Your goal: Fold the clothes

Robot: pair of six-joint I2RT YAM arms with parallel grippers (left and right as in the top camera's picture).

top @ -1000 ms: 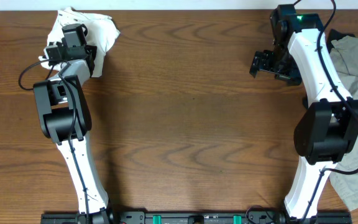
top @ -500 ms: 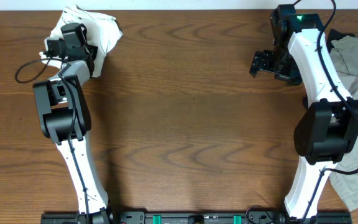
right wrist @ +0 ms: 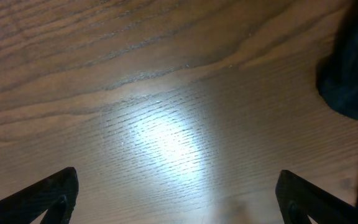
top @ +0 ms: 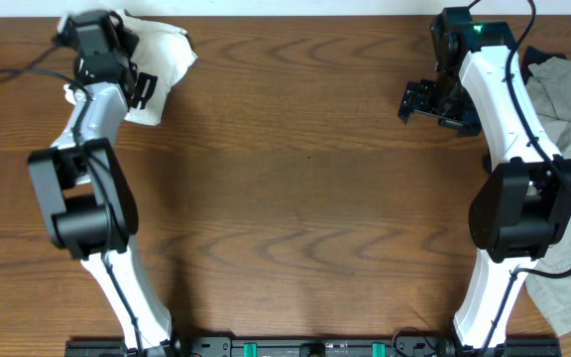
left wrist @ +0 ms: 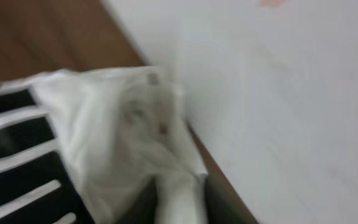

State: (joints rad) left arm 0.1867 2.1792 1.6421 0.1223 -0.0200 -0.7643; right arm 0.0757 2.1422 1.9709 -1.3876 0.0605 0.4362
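The left arm point(top: 79, 188) rises from its base at the bottom edge of the overhead frame. It bends at a black elbow left of centre, and its white forearm runs up into the upper left corner. There its black wrist sits over the T-shirt point(top: 162, 55), a crumpled white heap at the far edge of the wooden surface point(top: 295, 188).

In the blurred left wrist view, the left end effector point(left wrist: 178, 205) shows as two dark fingers at the bottom edge. They stand close together with a strip of white cloth between them, so it appears to be closing on the T-shirt. A white wall point(left wrist: 291, 93) fills the right side of that view.

The right arm point(top: 518, 213) climbs the right side of the overhead frame and reaches toward the upper right, where a small green light point(top: 479, 27) glows on it. The right end effector point(top: 419, 101) points straight down and is clear of any cloth. In its wrist view the two fingertips point(right wrist: 55, 193) stand wide apart in the lower corners, with only bare wood between them. A dark shape in the upper right of that view cannot be made out.

Grey-green cloth point(top: 568, 89) lies along the right edge of the overhead frame, partly under the right arm.

Black bars point(left wrist: 17, 162) of print cross the T-shirt at the lower left of the left wrist view, and a dark patch shows beside the forearm from overhead. No letter or word can be read.
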